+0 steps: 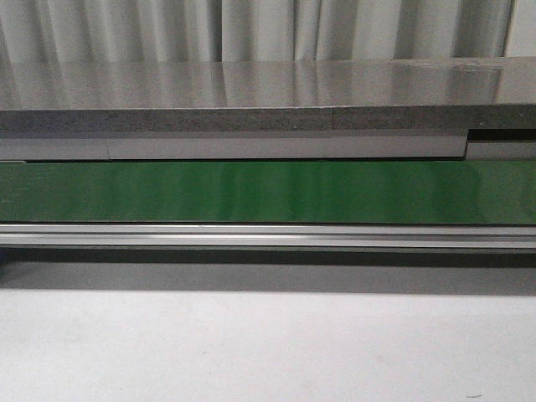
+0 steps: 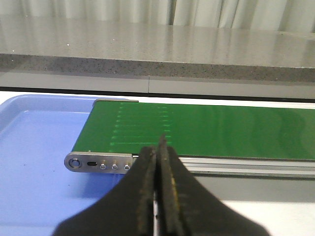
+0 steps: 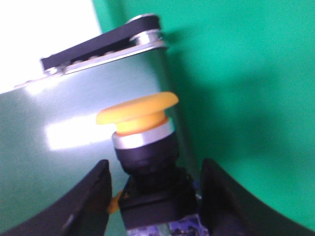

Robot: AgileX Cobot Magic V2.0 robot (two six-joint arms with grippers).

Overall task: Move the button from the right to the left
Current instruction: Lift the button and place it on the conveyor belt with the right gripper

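Standing between spread right gripper (image 3: 153,196) jaws at lower centre of the right wrist view: the button (image 3: 142,157), yellow-orange cap above a silver ring and dark body; contact with the jaws impossible to tell. Lying behind it, green belt (image 3: 74,147). Pressed together with nothing held, left gripper (image 2: 158,162) jaws, low centre, before the belt's end and a blue tray (image 2: 34,147) at left. Showing neither button nor arms, front view, only belt and grey counter (image 1: 251,84).
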